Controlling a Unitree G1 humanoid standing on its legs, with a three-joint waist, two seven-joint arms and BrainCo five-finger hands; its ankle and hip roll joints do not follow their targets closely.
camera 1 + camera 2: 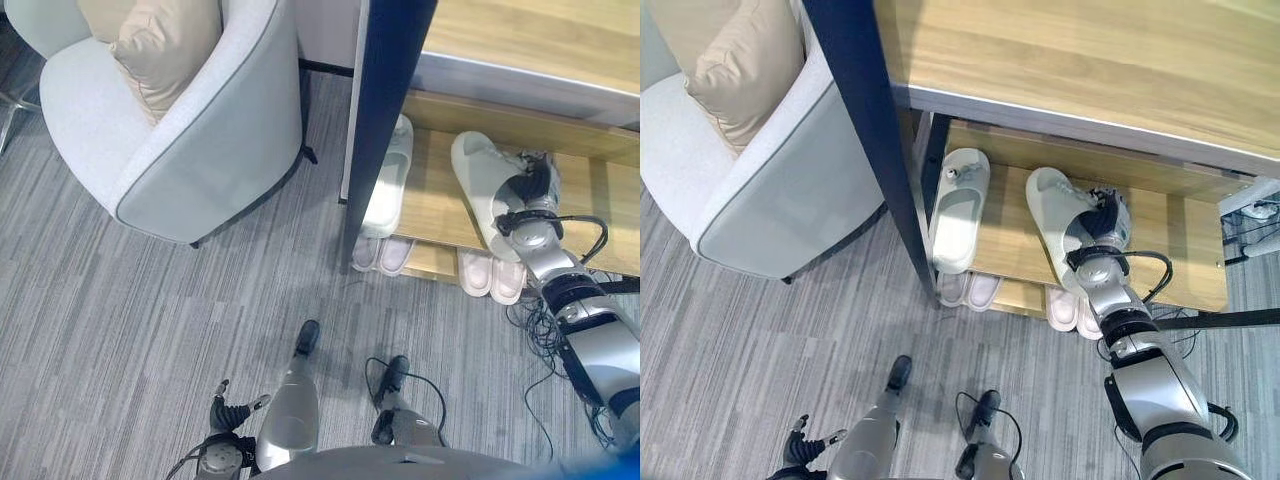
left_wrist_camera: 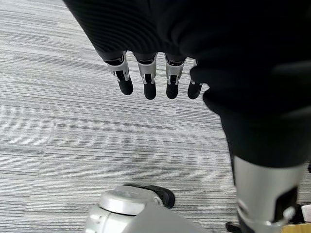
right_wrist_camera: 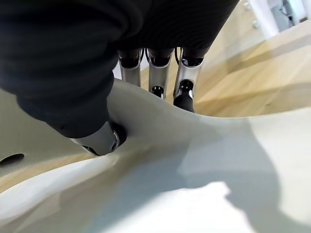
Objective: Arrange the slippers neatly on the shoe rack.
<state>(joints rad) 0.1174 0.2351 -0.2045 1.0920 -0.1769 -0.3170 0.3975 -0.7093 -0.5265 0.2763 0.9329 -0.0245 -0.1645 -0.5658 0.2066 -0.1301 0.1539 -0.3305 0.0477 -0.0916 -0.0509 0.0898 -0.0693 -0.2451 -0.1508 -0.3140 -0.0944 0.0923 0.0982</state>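
The left hand [image 1: 228,412] hangs low beside the robot over the grey striped carpet [image 1: 150,320], its fingers [image 2: 149,82] straight and relaxed, holding nothing. Further out, two pale pink pairs of slippers [image 1: 492,275] poke their heels from the lower level of the wooden shoe rack [image 1: 1180,235]. On the shelf above, the right hand [image 1: 1095,235] grips a pale green slipper [image 1: 1052,215], thumb pressed into its upper side and fingers curled under the edge; the slipper seems tilted, though whether its toe touches the shelf is hard to tell. A matching pale green slipper [image 1: 960,212] lies flat to its left, near the dark post [image 1: 865,110]. Beyond stands a grey armchair [image 1: 200,150] with a beige cushion [image 1: 160,45].
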